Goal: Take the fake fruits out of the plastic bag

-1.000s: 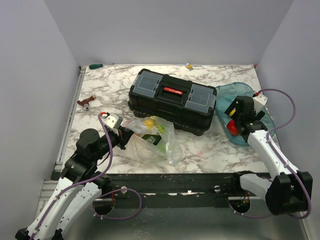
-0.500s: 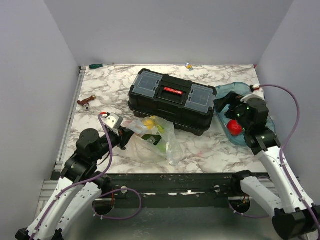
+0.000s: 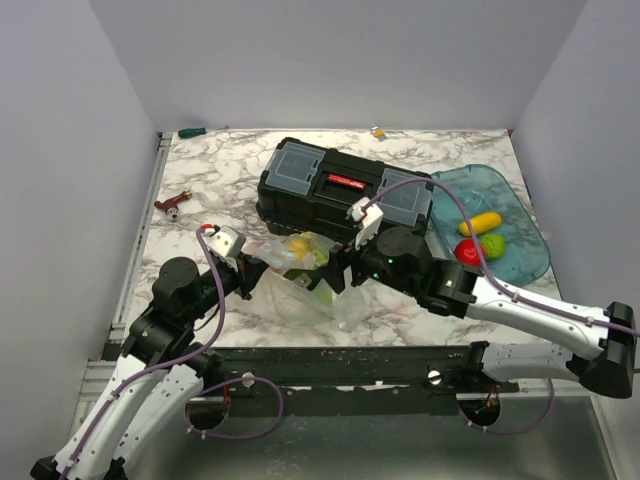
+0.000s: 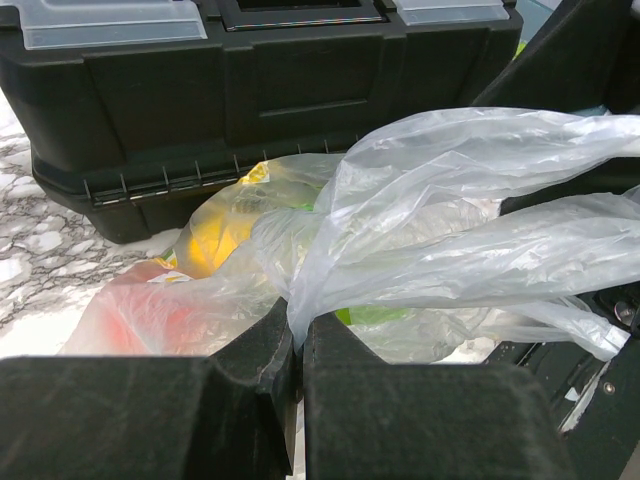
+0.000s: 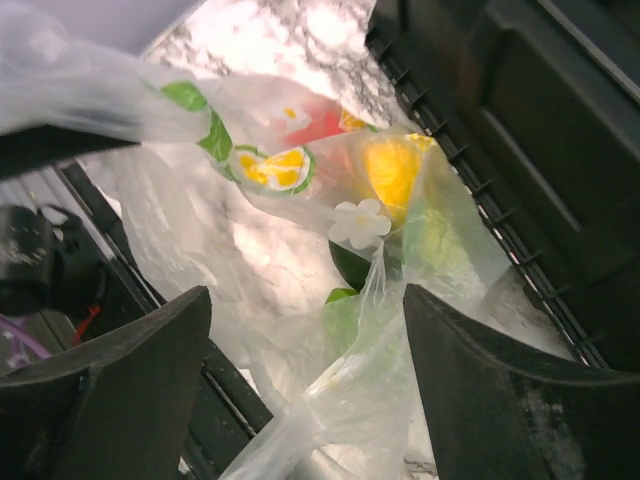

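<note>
The plastic bag (image 3: 305, 270) hangs from the left gripper, touching the near side of the black toolbox (image 3: 345, 195). A dark green fake fruit shows through its film. The left fingers (image 4: 290, 345) are pressed together on a bunched fold at the bag's left end. The right fingers (image 3: 338, 272) stand wide apart at its right side, gripping nothing. More fake fruits lie in the blue tray (image 3: 500, 190), right of the toolbox.

My left gripper (image 4: 297, 335) is clamped on the plastic bag (image 4: 450, 230); my right arm (image 3: 520, 310) stretches across leftward, right gripper (image 5: 305, 320) spread wide.
</note>
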`<state>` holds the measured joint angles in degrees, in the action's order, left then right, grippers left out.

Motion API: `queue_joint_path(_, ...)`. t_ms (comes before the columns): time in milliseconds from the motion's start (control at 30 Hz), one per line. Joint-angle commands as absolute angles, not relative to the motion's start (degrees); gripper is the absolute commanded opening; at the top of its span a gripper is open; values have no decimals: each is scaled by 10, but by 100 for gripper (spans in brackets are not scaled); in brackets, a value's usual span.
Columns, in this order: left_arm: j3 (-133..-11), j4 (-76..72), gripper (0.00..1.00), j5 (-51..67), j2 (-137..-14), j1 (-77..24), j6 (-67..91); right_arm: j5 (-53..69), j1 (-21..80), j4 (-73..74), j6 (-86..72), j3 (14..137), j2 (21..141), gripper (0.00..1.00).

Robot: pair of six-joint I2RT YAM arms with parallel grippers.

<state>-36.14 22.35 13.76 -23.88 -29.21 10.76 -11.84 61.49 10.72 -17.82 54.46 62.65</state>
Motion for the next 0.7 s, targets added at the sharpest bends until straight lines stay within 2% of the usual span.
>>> queue_joint_path(0, -368, 216, 0, 141, -235, -288, 107, -77, 632, 70, -141, 550, 672, 73)
queue_joint_path(100, -368, 215, 0, 143, -236, -288, 108, -71, 633, 39, -152, 528, 685, 53)
queue_joint_path(333, -369, 214, 0, 145, -241, -288, 108, -110, 643, 6, -171, 516, 761, 50)
queue_joint_path(467, -369, 215, 0, 142, -240, -288, 108, -132, 646, -51, -190, 506, 816, 42)
queue_joint_path(667, -368, 215, 0, 141, -242, -287, 107, -186, 671, -19, -177, 554, 919, 39)
